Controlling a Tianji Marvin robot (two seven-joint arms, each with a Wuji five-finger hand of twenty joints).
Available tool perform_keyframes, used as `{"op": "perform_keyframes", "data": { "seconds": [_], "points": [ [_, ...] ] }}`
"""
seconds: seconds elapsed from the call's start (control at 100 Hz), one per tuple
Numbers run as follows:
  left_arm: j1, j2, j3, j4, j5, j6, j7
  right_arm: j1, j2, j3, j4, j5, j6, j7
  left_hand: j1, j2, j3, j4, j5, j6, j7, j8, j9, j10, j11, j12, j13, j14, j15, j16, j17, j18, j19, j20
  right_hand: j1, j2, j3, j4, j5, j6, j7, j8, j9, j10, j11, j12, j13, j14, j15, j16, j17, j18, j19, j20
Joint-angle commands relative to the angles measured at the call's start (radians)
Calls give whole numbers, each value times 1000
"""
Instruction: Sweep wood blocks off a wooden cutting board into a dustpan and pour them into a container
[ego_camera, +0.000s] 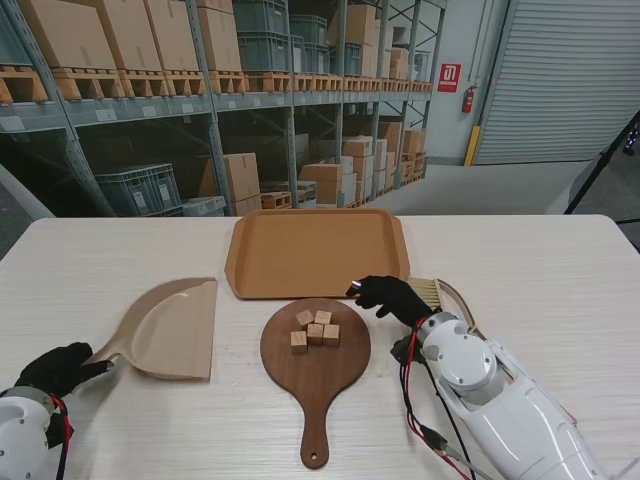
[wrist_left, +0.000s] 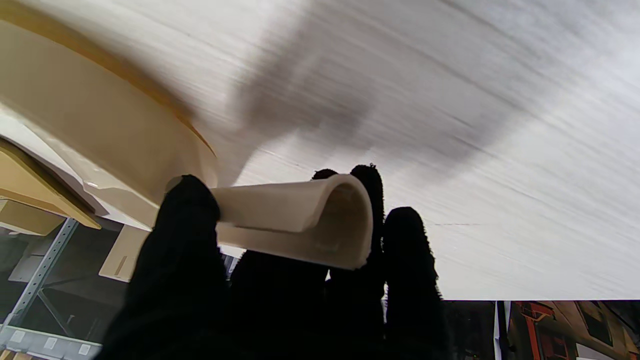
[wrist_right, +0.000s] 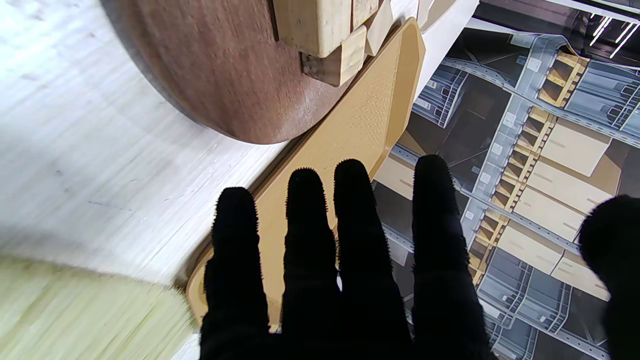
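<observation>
Several wood blocks lie clustered on the round dark cutting board, whose handle points toward me; the blocks and board also show in the right wrist view. To its left lies the beige dustpan. My left hand is shut on the dustpan's handle. My right hand hovers open, fingers spread, just right of the board and beside a brush with pale bristles. The tan tray lies beyond the board.
The white table ends at a far edge with warehouse shelving behind. The brush lies partly under my right forearm. Cables hang along the right arm near the board's handle.
</observation>
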Motion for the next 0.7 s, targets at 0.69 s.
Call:
{"op": "perform_keyframes", "data": {
  "seconds": [0.69],
  "points": [
    [-105, 36, 27, 59, 51, -103, -154, -4, -1, -5, 8, 6, 9, 19, -199, -136, 98, 8, -73, -102, -319, -58, -295, -68, 270, -175, -168, -44, -236, -58, -113, 50, -173, -105, 4, 15, -37, 12, -2, -5, 6, -4, 14, -7, 25, 17, 4, -15, 24, 7, 4, 15, 7, 22]
  ]
}}
